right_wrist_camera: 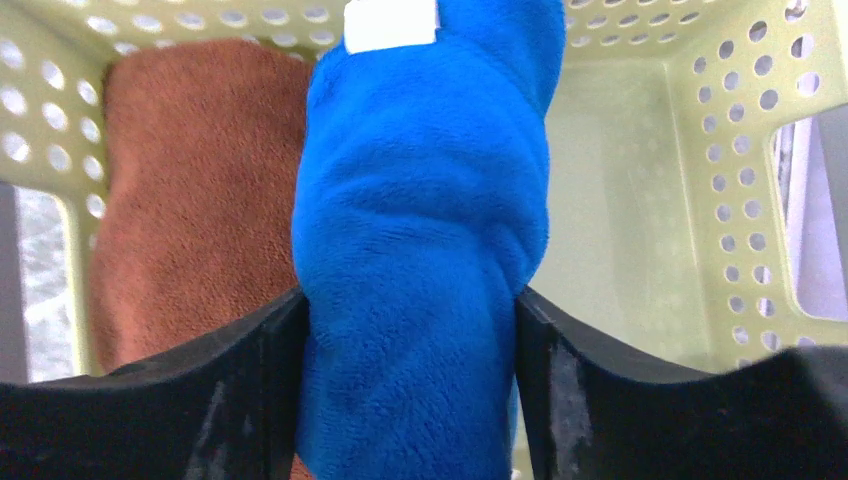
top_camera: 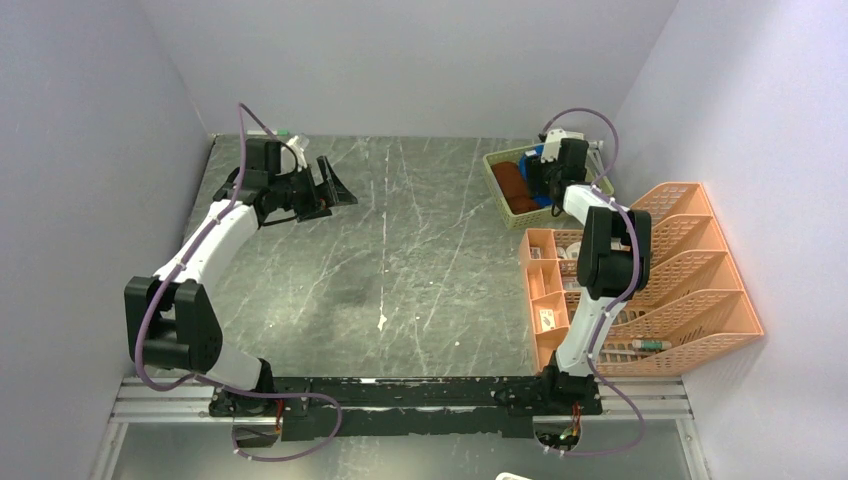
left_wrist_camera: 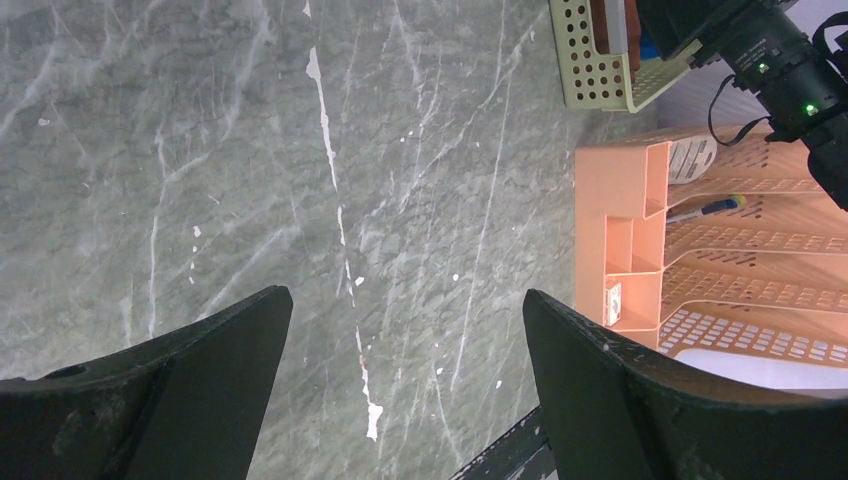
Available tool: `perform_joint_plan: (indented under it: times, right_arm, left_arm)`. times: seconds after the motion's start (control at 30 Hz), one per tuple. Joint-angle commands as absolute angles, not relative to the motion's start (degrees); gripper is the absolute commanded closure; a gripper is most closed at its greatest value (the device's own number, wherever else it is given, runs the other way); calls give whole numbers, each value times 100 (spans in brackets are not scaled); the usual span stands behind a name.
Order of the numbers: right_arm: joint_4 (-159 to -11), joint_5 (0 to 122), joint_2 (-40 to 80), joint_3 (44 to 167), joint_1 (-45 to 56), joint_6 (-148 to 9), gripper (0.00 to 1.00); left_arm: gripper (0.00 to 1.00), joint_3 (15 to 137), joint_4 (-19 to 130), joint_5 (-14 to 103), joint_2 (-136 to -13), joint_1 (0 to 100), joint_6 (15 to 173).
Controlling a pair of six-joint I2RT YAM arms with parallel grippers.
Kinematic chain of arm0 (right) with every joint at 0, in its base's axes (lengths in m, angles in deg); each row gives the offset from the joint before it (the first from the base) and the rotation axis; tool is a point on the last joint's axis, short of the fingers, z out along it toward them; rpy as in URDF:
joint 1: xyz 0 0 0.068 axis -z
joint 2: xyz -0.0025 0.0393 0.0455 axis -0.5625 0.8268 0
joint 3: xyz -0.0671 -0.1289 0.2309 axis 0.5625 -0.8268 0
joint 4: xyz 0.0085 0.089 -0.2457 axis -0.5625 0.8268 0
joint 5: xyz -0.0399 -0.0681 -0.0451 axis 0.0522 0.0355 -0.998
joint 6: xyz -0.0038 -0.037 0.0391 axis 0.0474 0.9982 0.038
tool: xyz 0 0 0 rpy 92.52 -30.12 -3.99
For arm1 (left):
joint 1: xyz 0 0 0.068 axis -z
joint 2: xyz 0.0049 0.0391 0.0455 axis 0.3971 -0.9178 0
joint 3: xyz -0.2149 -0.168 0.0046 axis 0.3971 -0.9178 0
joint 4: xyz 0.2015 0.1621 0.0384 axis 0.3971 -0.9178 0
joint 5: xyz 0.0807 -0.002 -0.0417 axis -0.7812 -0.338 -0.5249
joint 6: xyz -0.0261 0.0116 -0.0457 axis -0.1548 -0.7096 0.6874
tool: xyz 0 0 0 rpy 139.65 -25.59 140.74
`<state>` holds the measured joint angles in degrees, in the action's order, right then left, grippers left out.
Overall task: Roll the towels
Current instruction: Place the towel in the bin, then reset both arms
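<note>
Seeing right gripper [right_wrist_camera: 408, 300] pinching rolled blue towel [right_wrist_camera: 420, 200] inside basket [right_wrist_camera: 720, 150], upper right of top view, beside brown towel [right_wrist_camera: 190, 180]; we reckon it's stowing. Left gripper [left_wrist_camera: 405, 298] wide, empty, parked upper left, out of way.

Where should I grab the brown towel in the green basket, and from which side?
Across its middle, from straight above. The brown towel lies lengthwise against a wall of the basket with the blue towel alongside, so only its top is open.
</note>
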<state>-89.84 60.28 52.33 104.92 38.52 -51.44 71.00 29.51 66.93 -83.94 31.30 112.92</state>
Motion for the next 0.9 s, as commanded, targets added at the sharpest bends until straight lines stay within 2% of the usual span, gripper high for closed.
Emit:
perform_joint_plan:
  times: [0.0, 0.1, 0.13, 0.27, 0.53, 0.63, 0.73, 0.87]
  right_arm:
    - [-8471, 5971, 5128, 10621, 3906, -5135, 23]
    - [-8547, 5831, 4938, 10623, 3908, -5204, 8]
    - [-8589, 5789, 4838, 10619, 3907, -5258, 6]
    - [-8760, 5568, 4317, 10706, 3906, -5401, 0]
    - [-8259, 4982, 3446, 11357, 3799, -5691, 0]
    - [-8600, 4850, 2645, 10725, 3580, -6151, 0]
    - [-8967, 5211, 1644, 9803, 3267, -6623, 0]
    - [-9572, 5497, 386, 8293, 2419, -7020, 0]
  left_arm:
    - [2, 7147, 2873, 6842, -8214, 3061, 11202]
    - [2, 7156, 2866, 6864, -8182, 3060, 11204]
    - [2, 7164, 2857, 6859, -8164, 3060, 11206]
    - [2, 7293, 2749, 6773, -8098, 3052, 11159]
    - [2, 7729, 2456, 6559, -7966, 2662, 10818]
    - [2, 7880, 2305, 6230, -7860, 2462, 10600]
    - [2, 7902, 2279, 5792, -7596, 2346, 10365]
    - [2, 7705, 2405, 5139, -7083, 2285, 10024]
